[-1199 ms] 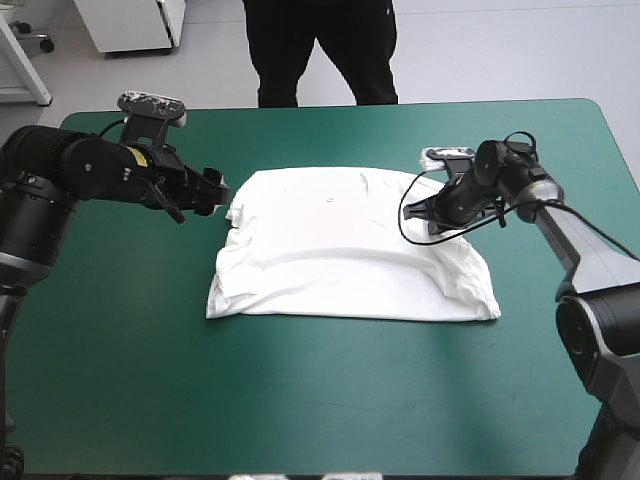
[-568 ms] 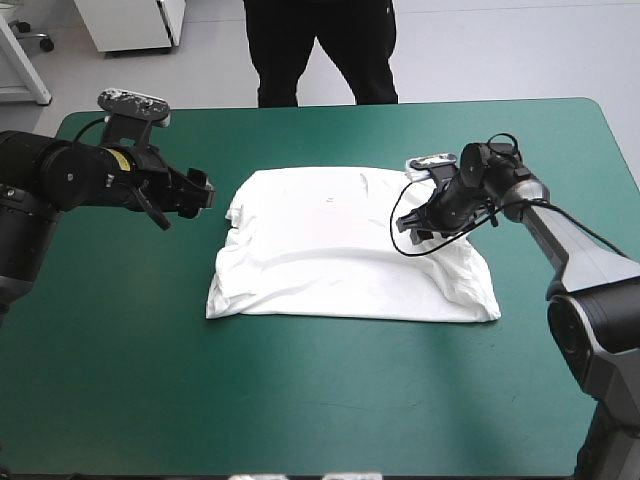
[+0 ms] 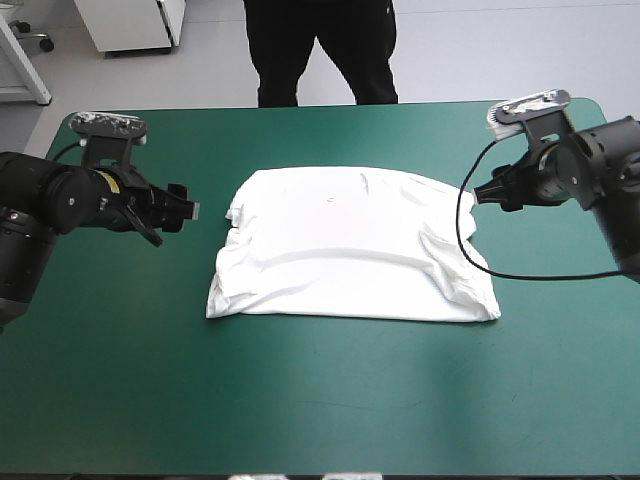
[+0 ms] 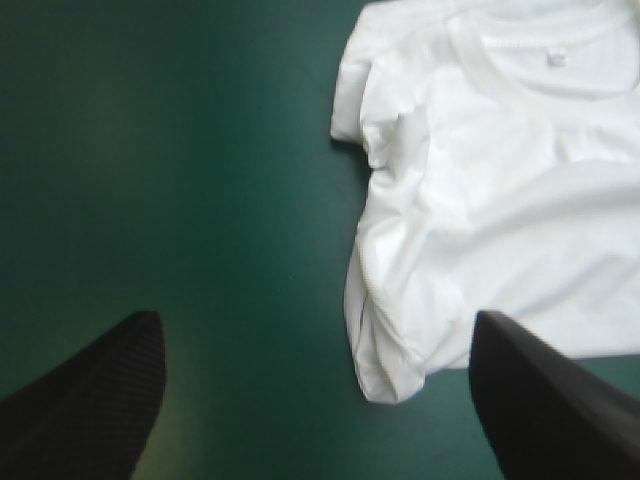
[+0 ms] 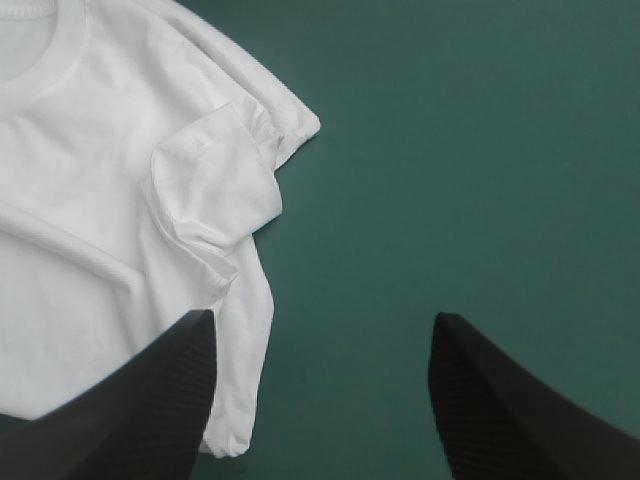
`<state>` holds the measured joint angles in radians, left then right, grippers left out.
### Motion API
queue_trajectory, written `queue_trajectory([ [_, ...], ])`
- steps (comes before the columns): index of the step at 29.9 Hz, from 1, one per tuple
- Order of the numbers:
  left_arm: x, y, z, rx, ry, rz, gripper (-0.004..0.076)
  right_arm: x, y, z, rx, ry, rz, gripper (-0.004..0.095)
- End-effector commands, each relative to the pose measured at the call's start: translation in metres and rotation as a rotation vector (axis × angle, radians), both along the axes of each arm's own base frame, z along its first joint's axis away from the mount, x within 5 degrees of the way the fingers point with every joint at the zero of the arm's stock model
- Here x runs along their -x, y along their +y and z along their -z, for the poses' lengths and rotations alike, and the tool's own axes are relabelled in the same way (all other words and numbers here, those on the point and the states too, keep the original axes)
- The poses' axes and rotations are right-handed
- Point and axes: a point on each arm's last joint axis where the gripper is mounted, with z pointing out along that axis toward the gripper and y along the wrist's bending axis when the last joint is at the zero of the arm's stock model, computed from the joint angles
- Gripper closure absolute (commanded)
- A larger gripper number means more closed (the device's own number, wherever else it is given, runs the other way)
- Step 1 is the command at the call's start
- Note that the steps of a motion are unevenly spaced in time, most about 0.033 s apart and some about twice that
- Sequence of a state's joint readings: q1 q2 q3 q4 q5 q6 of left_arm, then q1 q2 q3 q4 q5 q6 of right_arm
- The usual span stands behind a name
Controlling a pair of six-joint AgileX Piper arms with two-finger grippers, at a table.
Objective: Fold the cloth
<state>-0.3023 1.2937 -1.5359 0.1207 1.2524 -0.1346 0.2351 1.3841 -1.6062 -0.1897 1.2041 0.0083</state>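
The white T-shirt (image 3: 345,245) lies folded into a rough rectangle on the middle of the teal-green table, its collar (image 4: 535,55) toward the far edge. My left gripper (image 3: 183,205) hovers open to the shirt's left, clear of it; in the left wrist view (image 4: 315,400) the black fingers (image 4: 90,400) stand wide apart over bare cover, the shirt's edge ahead. My right gripper (image 3: 487,192) is open off the shirt's right side near the far right corner. In the right wrist view (image 5: 320,400) its fingers (image 5: 520,400) are apart, with the folded sleeve (image 5: 215,190) ahead.
A person stands beyond the far edge (image 3: 320,105), not over the table. Bare cover (image 3: 330,400) stretches in front of the shirt and on both sides.
My right gripper let go of the shirt's right part, opened and pulled back right toward the far corner. My left gripper drew away to the left, still open.
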Motion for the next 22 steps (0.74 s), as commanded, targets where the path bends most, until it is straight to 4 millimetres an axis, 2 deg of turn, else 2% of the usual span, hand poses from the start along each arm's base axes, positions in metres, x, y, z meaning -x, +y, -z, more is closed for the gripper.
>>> queue_trajectory([
  [1, 0.001, -0.001, 0.018, -0.004, 0.078, -0.030, 0.0122, 0.025, -0.009, -0.030, -0.017, -0.129, 0.026, 0.0319],
  [6, -0.014, -0.014, 0.073, 0.036, 0.217, -0.018, 0.0122, 0.037, -0.012, -0.036, -0.027, -0.141, 0.035, 0.0319],
  [11, -0.024, -0.029, 0.118, 0.035, 0.274, 0.000, 0.0122, 0.039, -0.013, -0.036, -0.034, -0.135, 0.043, 0.0319],
  [22, -0.058, -0.042, 0.184, -0.015, 0.424, -0.012, 0.0122, 0.039, -0.012, -0.036, -0.047, -0.134, 0.038, 0.0319],
])
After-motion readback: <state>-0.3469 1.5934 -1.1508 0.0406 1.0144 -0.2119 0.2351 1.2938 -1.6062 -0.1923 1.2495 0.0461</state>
